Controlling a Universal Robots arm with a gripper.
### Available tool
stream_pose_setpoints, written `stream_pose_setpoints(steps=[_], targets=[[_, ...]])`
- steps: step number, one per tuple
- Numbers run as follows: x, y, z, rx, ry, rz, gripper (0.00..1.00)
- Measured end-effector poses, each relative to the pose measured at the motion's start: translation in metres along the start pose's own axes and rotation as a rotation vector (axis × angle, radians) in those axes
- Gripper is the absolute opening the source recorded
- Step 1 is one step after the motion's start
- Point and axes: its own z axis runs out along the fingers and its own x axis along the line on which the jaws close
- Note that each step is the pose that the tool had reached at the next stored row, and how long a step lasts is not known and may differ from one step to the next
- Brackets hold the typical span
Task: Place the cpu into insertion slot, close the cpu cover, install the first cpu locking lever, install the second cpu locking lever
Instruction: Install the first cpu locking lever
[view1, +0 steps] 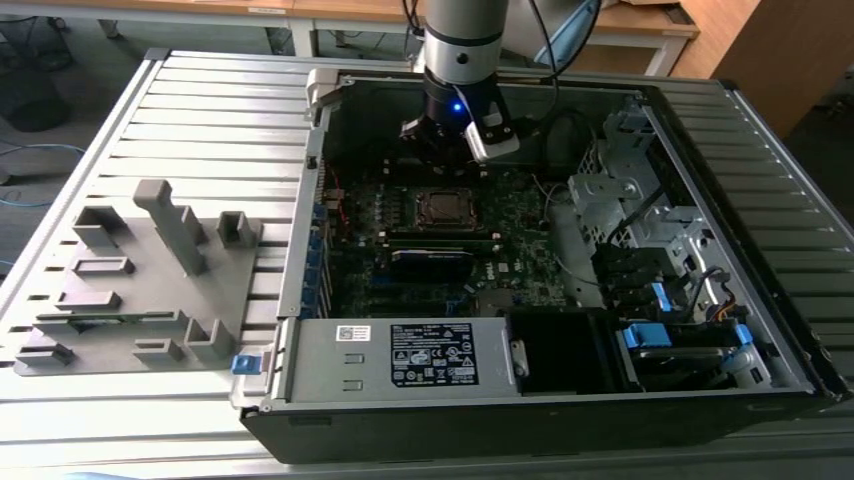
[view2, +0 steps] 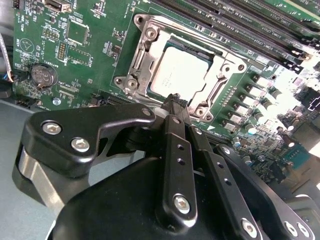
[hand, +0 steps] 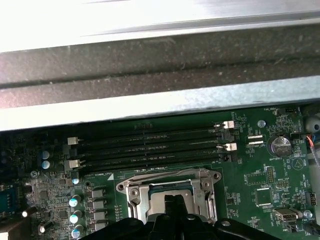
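Exterior view: arm (view1: 461, 40) is reaching down into the open computer case (view1: 534, 400), gripper (view1: 447, 150) hanging just above the far edge of the green board (view1: 400, 270). The slot (view1: 442, 207) is sitting just near of the gripper, with the chip lying in it under the metal cover. A grey parts tray (view1: 134, 280) is lying on the slatted table (view1: 200, 100), at the exterior view's left of the case. A power supply box (view1: 400, 355) is sitting at the near side of the case.

Second wrist view: the gripper's fingers (view2: 175, 145) are pressed together, closed, holding nothing, the gripper (view2: 175, 99) tips hovering right beside the edge of the cover (view2: 150, 47). The chip (view2: 181, 72) is lying flat inside the slot (view2: 212, 92), its silver top showing through the cover's window. A round coin battery (view2: 44, 75) is sitting on the board well apart from the slot.

First wrist view: the gripper (hand: 175, 200) tips are hanging over the cover (hand: 167, 187), the long black memory slots (hand: 150, 147) lying just beyond it, and the case wall (hand: 160, 100) is running behind them
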Motion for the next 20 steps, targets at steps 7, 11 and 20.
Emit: stream_pose_setpoints(steps=[7,11,20], targets=[[-0.0003,0.0003,-0.0053,0.0001,0.0001,0.000,0.11],[-0.0003,0.0003,-0.0055,-0.0002,-0.0001,0.000,0.11],[-0.0005,0.0006,-0.0095,-0.0003,-0.0002,0.000,0.11]])
